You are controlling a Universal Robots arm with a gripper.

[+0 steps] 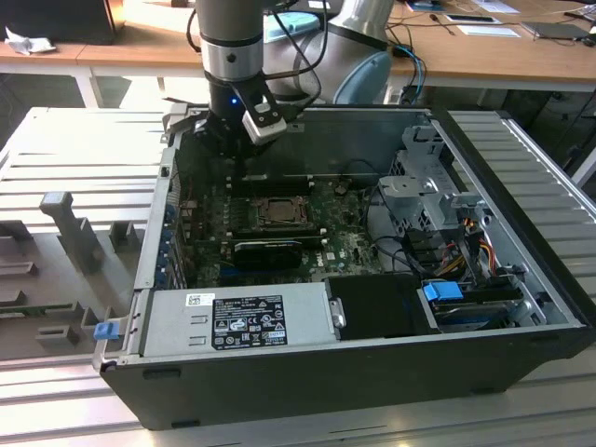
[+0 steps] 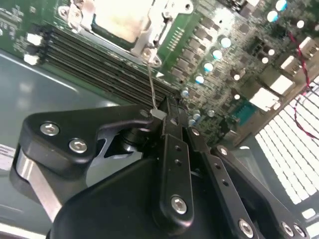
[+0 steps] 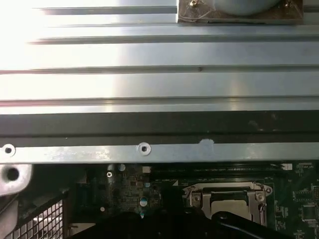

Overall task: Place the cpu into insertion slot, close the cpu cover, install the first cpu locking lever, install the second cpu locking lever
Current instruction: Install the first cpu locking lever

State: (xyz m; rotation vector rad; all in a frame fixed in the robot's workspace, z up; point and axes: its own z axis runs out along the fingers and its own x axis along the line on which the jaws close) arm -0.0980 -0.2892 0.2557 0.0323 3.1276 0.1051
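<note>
Ribbed grey bench [image 1: 545, 177] carries one open computer case [image 1: 307, 382], its dark front wall nearest in the exterior view. Just behind that wall lies one grey power supply [image 1: 237, 321], with one blue tab [image 1: 107, 329] at the corner on the exterior view's left. Farther in sits one black card [image 1: 270, 250]. Directly beyond it is the socket, where the cpu [image 1: 279, 210] lies flat.

In the second wrist view the cpu [image 2: 119, 20] shows a pale metal top, cut off by the frame edge. The cpu cover [image 2: 148, 36] appears to lie down around it (its hinge side is out of sight). One thin wire locking lever [image 2: 151, 82] rises from the socket corner to the tool [image 2: 167, 112], whose black fingers are drawn narrow and pinch the lever's flat tip. The long dark memory slots beside the socket are too crowded to count.

In the exterior view the tool [image 1: 228, 140] hangs near the case's far wall, and its fingertips are lost against the dark interior. The single arm [image 1: 231, 37] is cut off at the top. Tangled cables [image 1: 470, 237] fill the case on the exterior view's right. Wooden desks [image 1: 484, 56] stand farthest back.
</note>
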